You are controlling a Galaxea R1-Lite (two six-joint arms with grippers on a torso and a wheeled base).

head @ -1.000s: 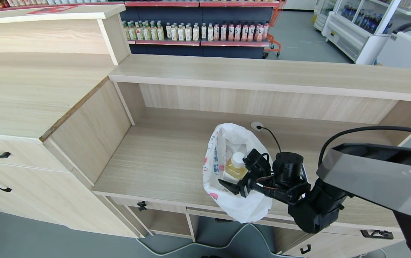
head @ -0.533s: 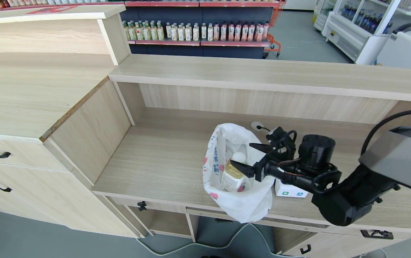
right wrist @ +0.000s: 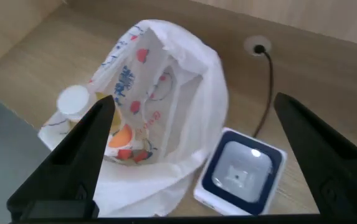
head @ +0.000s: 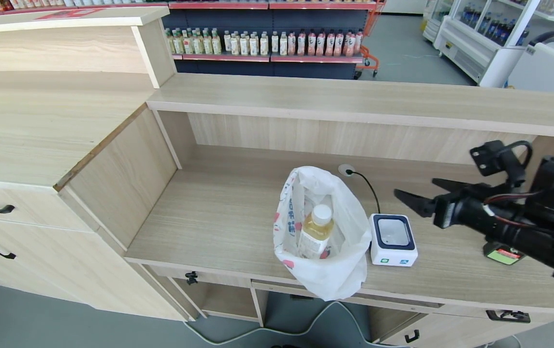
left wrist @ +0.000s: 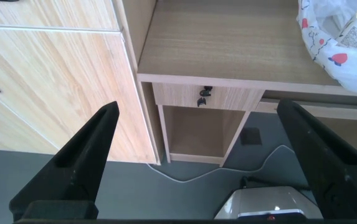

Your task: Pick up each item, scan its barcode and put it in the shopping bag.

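A white shopping bag (head: 325, 270) with red print stands open on the lower counter (head: 219, 217). Inside it a bottle (head: 316, 231) of yellow drink with a white cap stands upright. The white barcode scanner (head: 393, 233) sits just right of the bag. My right gripper (head: 415, 191) hangs open and empty above the counter, right of the scanner. From the right wrist view, the bag (right wrist: 184, 143), bottle cap (right wrist: 73, 99) and scanner (right wrist: 240, 174) lie below the open gripper (right wrist: 194, 102). My left gripper (left wrist: 197, 109) is open and empty, high in front of the counter's front edge.
A small green and red item (head: 502, 253) lies on the counter under my right arm. The scanner's black cable (head: 366, 183) runs to a hole at the back. A raised shelf (head: 354, 101) borders the back, a wooden side panel (head: 127, 179) the left.
My right gripper has let go of the bottle in the bag, opened, and pulled back up and to the right, uncovering the scanner. The bottle now stands in the bag.
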